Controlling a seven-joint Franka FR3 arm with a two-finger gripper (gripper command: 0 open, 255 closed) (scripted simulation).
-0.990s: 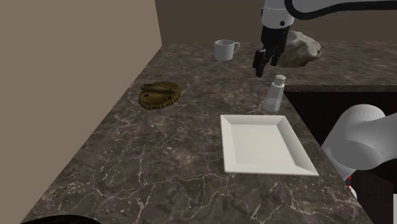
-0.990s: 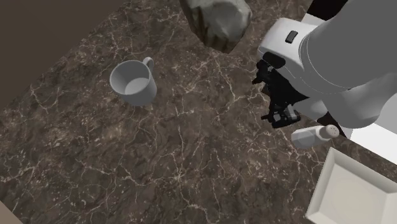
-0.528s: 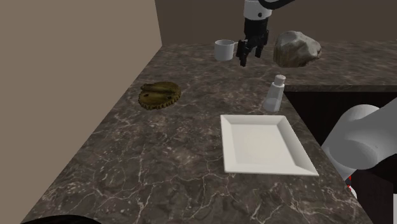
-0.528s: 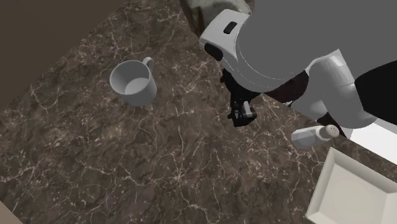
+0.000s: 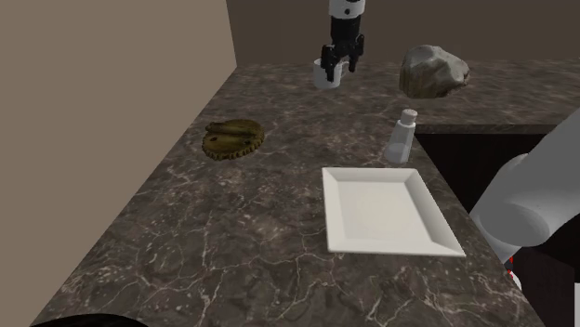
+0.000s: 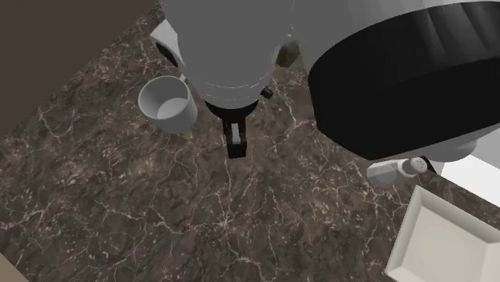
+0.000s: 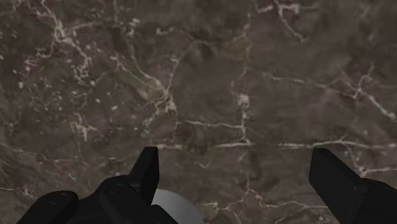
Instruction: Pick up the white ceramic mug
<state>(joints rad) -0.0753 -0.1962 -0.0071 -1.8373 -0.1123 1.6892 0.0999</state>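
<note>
Mug (image 5: pixel 323 74): white, upright on the dark marbled counter (image 5: pixel 232 232), close to the back wall. It has not stirred from a second ago. From the second exterior view its open mouth faces up (image 6: pixel 167 104).

My gripper (image 5: pixel 337 65): hanging above the counter right by the mug, touching nothing. In the second exterior view it (image 6: pixel 235 143) sits just beside the mug on that view's right, with a gap between them.

Fingers (image 7: pixel 147 170): spread wide, mostly bare counter between them. A pale curved sliver (image 7: pixel 170 207), which I take for the mug's rim, lies just inside the span by one finger.

What just changed: I have swung across the back of the counter and arrived at the mug.

Against a second ago: I hung then near the grey rock (image 5: pixel 433 70), over the shaker (image 5: pixel 402 137). Half a second ago I was roughly halfway over.

What it means: the approach looks nearly done. I judge I still need a sideways nudge over the mug before going down to pinch its wall.

Around: the white square plate (image 5: pixel 386 210) and the olive-brown scalloped thing (image 5: pixel 232 138) lie well apart from the mug, unmoved.
</note>
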